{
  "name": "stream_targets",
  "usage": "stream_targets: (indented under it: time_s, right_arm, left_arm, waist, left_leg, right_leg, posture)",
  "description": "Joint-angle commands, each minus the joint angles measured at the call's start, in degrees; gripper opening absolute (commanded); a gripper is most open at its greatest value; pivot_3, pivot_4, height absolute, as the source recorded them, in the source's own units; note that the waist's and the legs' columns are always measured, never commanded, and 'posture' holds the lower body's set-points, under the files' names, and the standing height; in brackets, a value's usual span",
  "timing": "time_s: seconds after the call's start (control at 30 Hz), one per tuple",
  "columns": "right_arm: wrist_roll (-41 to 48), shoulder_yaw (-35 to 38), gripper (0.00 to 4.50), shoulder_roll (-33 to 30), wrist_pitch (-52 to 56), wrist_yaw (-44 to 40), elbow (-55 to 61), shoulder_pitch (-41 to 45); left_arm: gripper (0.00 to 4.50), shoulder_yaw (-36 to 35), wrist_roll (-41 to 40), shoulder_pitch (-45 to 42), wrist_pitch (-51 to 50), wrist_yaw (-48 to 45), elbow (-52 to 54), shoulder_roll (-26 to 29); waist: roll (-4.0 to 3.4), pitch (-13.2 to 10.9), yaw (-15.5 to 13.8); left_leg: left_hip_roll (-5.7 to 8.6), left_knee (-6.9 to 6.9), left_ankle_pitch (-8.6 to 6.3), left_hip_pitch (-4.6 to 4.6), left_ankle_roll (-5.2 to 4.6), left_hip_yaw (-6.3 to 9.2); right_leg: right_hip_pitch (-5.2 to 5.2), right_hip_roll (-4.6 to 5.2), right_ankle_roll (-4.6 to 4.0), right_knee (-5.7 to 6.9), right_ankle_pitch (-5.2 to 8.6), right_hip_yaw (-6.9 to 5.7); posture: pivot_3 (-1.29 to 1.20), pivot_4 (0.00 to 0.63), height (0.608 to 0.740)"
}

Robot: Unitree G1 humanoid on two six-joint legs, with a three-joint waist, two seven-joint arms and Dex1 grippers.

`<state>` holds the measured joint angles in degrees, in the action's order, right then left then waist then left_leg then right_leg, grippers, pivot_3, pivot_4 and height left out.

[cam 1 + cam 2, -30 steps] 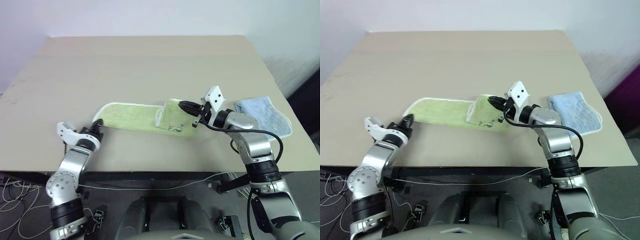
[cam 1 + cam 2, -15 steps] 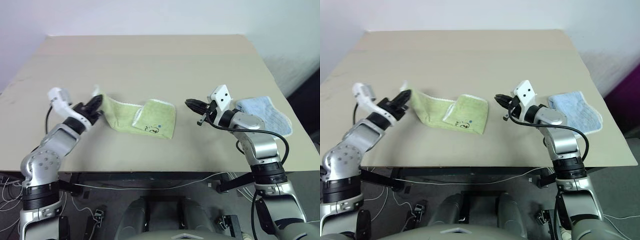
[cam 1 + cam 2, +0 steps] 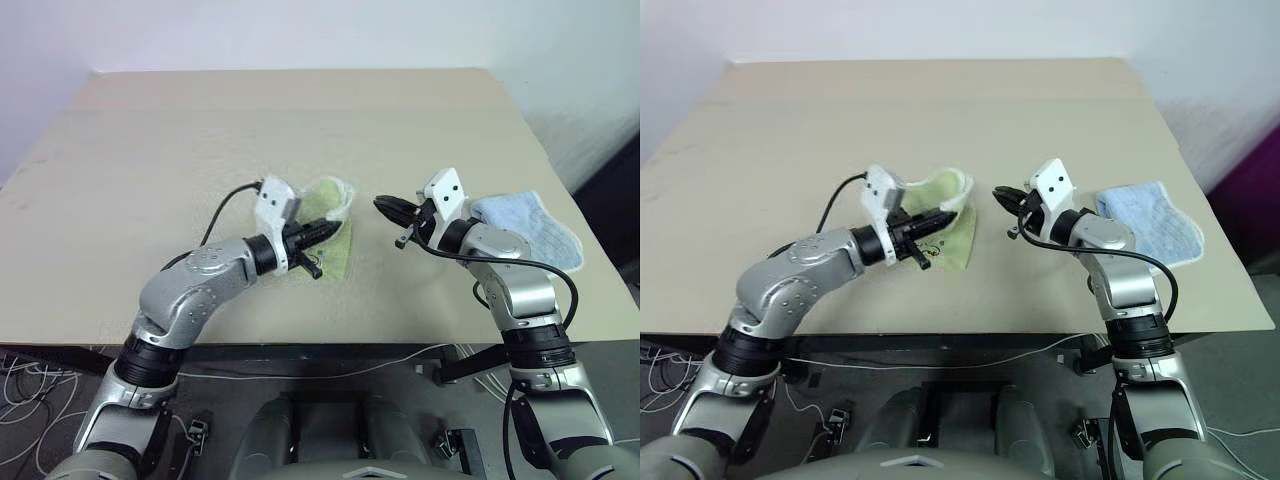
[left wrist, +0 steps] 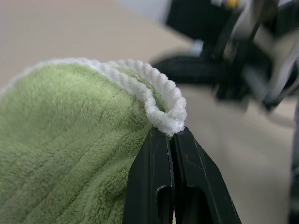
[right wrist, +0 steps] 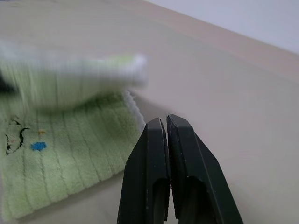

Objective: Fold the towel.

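Soft even indoor light, faint shadows, wrist views' backgrounds blurred

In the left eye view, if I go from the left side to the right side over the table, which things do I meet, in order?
Left gripper, shut on the towel → right gripper, shut and holding nothing → pale-blue cloth.

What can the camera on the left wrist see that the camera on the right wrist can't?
The left wrist view alone shows the towel's white corded edge pinched between the shut black fingers of the left claw, with the other arm blurred behind it.

The right wrist view alone shows the towel's small printed mark on the part lying flat on the table, and the right claw, shut and holding nothing.

Both views show the light-green towel and the beige table.
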<state>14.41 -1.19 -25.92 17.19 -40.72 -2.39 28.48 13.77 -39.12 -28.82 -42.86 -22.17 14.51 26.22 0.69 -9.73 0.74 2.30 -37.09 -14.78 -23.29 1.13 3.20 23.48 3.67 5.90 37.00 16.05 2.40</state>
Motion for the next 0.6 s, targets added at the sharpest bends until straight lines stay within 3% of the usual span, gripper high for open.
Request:
stream_targets:
  time_s: [0.03, 0.13, 0.23, 0.53, 0.57, 0.6]
  right_arm:
    - [0.8, 2.0, 0.17, -0.6, 0.0, 0.6, 2.8, -0.3]
    - [0.9, 2.1, 0.17, -0.7, 0.1, 0.6, 3.3, -0.6]
    - [0.9, 2.0, 0.17, -0.6, 0.1, 0.8, 3.3, -0.7]
    - [0.6, 1.0, 0.17, -0.1, -0.4, 0.3, 2.0, 1.0]
    - [0.7, 0.9, 0.17, 0.0, -0.3, 0.2, 2.1, 1.2]
    - [0.9, 0.8, 0.17, 0.1, -0.2, 0.0, 2.3, 1.5]
  left_arm:
    - [0.02, 1.2, 3.3, -1.1, -1.1, -2.9, 0.3, 0.9]
    - [0.02, 1.1, 4.0, -0.4, -2.2, -5.0, 1.1, 1.0]
    - [0.65, 0.3, 4.3, 0.5, -3.5, -6.0, 1.6, 0.9]
    - [3.8, -6.5, -0.1, 2.1, -5.9, -8.0, 5.1, -0.9]
    - [4.11, -8.6, -2.2, 2.3, -6.7, -8.0, 5.6, -1.3]
    - [4.11, -11.3, -4.7, 2.6, -7.2, -7.9, 6.1, -1.8]
  waist:
    - [-0.01, 0.0, 0.0]
    - [-0.01, 0.0, 0.0]
    - [-0.02, 0.0, 0.0]
    - [-0.01, 0.0, 0.0]
    - [-0.01, 0.0, 0.0]
    - [-0.01, 0.0, 0.0]
  left_leg:
    - [-0.01, 0.0, 0.0, 0.0, 0.0, 0.0]
    - [-0.01, 0.0, 0.0, -0.01, 0.0, 0.0]
    - [-0.01, -0.01, 0.0, -0.01, 0.0, 0.0]
    - [0.0, -0.03, 0.0, -0.02, 0.0, 0.01]
    - [0.0, -0.03, 0.0, -0.02, 0.0, 0.01]
    - [-0.01, -0.03, 0.0, -0.02, 0.0, 0.01]
  right_leg:
    - [0.01, -0.01, 0.0, 0.0, 0.0, 0.0]
    - [0.01, 0.0, 0.0, 0.01, 0.0, 0.0]
    - [0.01, 0.01, 0.0, 0.01, 0.0, 0.0]
    - [0.01, 0.04, 0.0, 0.02, 0.0, 0.0]
    - [0.02, 0.04, 0.0, 0.02, 0.0, 0.0]
    - [0.02, 0.04, 0.0, 0.02, 0.0, 0.0]
  posture:
    - [0.0, 0.15, 0.74]
    - [0.0, 0.15, 0.74]
    - [0.0, 0.15, 0.74]
    - [0.0, 0.15, 0.74]
    - [0.0, 0.15, 0.74]
    - [0.0, 0.15, 0.74]
